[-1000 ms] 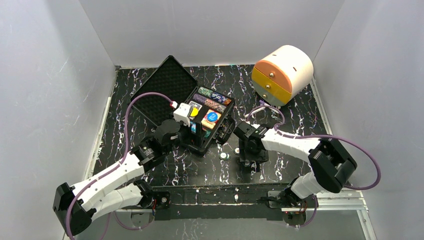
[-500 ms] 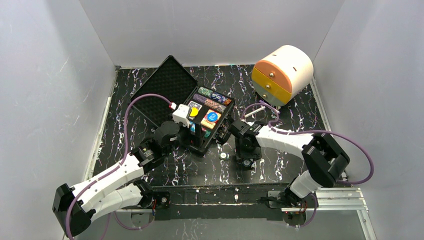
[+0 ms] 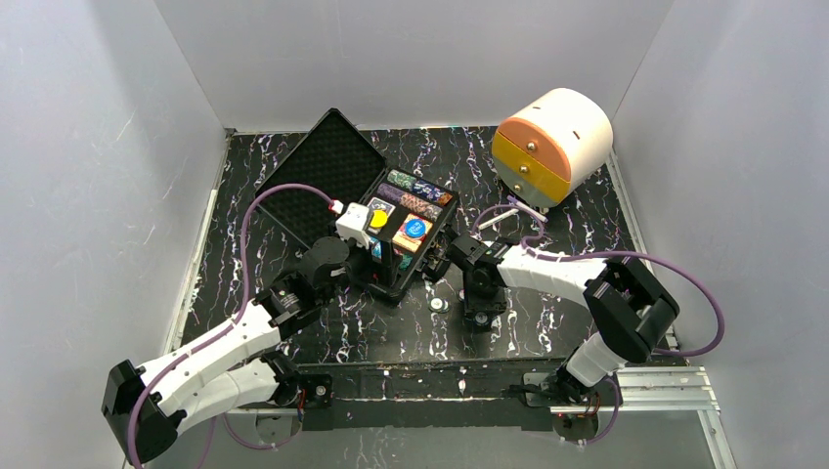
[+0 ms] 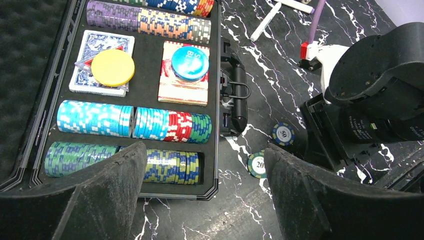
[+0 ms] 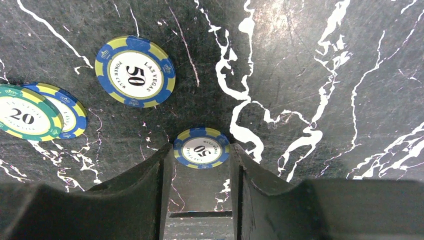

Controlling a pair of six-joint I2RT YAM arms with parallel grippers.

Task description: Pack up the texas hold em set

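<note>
Hold'em case (image 3: pixel 323 176), lid open, mid-table; right gripper (image 5: pixel 201 152) has come closer to its handle (image 4: pixel 235 95) side.
Right jaws narrowed, fingers at the rim of a blue 50 chip (image 5: pixel 202 148); left gripper (image 4: pixel 204 152) wide, above the case. Inside: four chip rows (image 4: pixel 132 122) (farthest cut off), two decks (image 4: pixel 182 92), two buttons (image 4: pixel 112 67). Beside the case: four loose chips (image 5: pixel 135 71), one half-hidden under the green 20 (image 5: pixel 22 117).

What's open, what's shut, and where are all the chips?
case, open, lid folded back
chip rows, packed in the case
loose chips, lying flat outside the case
left pincer, open above the case
right pincer, either side of a blue chip, grip unclear
drawer box, drawers shut
</note>
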